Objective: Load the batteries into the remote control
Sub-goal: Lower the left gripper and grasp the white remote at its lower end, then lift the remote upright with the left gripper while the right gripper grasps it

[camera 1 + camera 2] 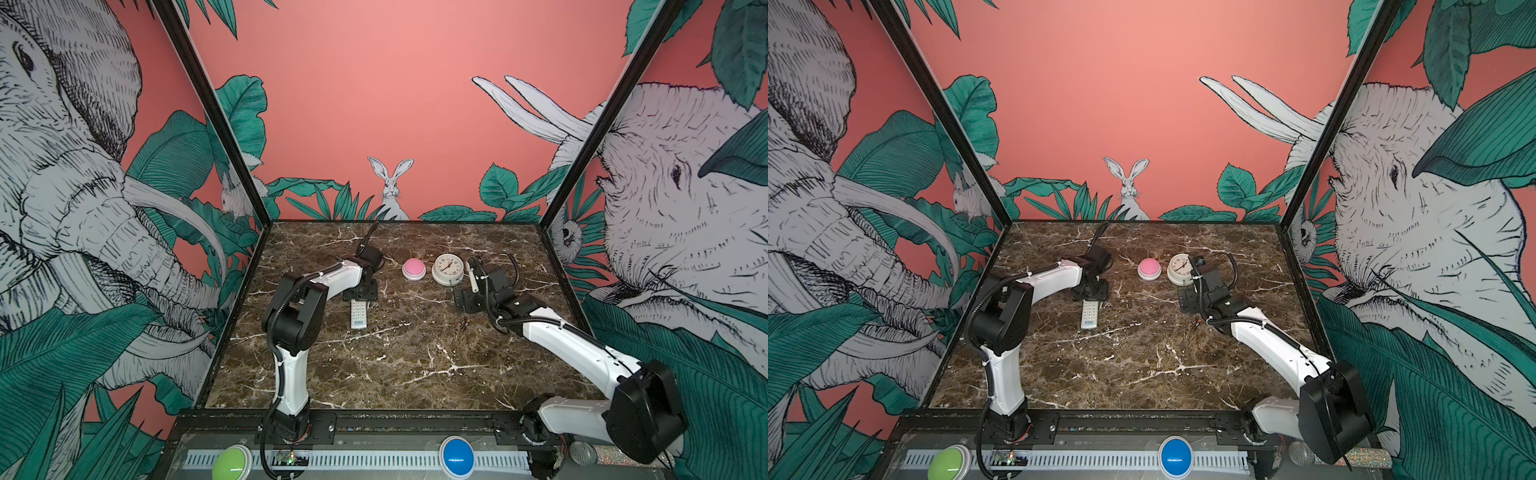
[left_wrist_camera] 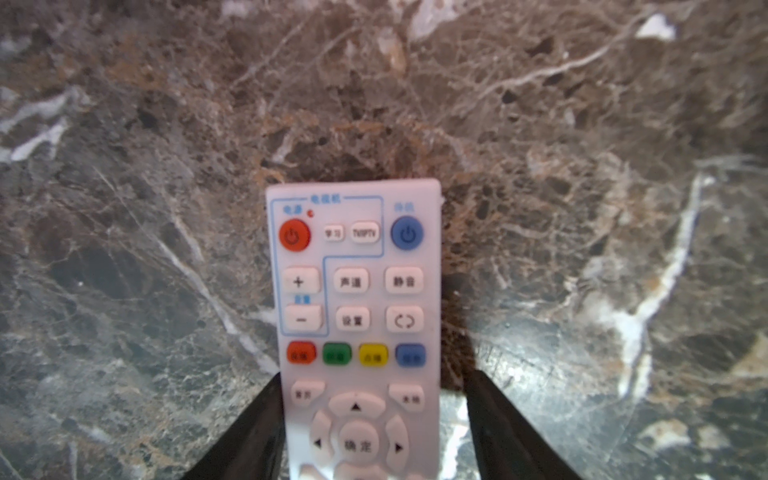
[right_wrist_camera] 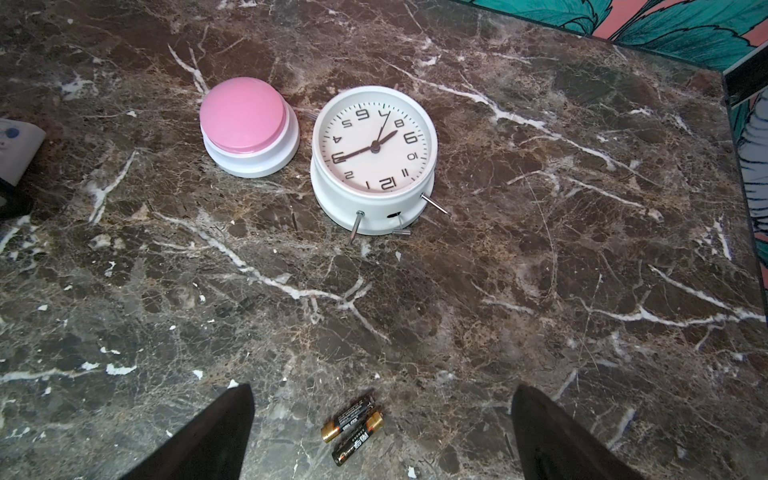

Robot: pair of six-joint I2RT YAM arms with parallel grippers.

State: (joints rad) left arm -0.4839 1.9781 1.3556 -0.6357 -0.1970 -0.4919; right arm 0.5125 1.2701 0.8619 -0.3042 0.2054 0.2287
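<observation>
The white remote control point(image 2: 357, 291) lies buttons-up on the marble table, left of centre in both top views point(image 1: 358, 314) point(image 1: 1090, 314). My left gripper point(image 2: 374, 376) straddles its middle. One finger point(image 2: 266, 415) touches the remote's edge, while the other finger point(image 2: 494, 415) stands a small gap off it. Two dark batteries point(image 3: 353, 424) with gold ends lie side by side on the table point(image 1: 464, 323) point(image 1: 1195, 324). My right gripper point(image 3: 382, 388) hovers over them, wide open and holding nothing.
A pink dome button point(image 1: 414, 269) point(image 3: 245, 124) and a round white clock point(image 1: 447, 269) point(image 3: 374, 153) sit at the back centre. Black frame posts and walls bound the table. A green button point(image 1: 231, 463) and a blue button point(image 1: 457, 456) sit on the front rail.
</observation>
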